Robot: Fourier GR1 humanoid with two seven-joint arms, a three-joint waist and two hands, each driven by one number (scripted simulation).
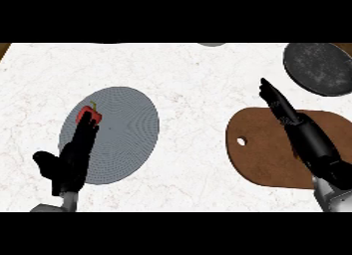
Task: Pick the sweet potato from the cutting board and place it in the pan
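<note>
Right hand (285,112), fingers straight together, over cutting board (260,159) for pickup | sweet potato unseen, perhaps beneath | pan (322,69) upper right | left hand (74,154) lower left, straight-fingered, at pepper (88,115)

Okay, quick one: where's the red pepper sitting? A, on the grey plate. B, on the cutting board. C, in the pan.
A: the pepper lies on the grey plate at the left, apart from the cutting board and the pan.
</note>
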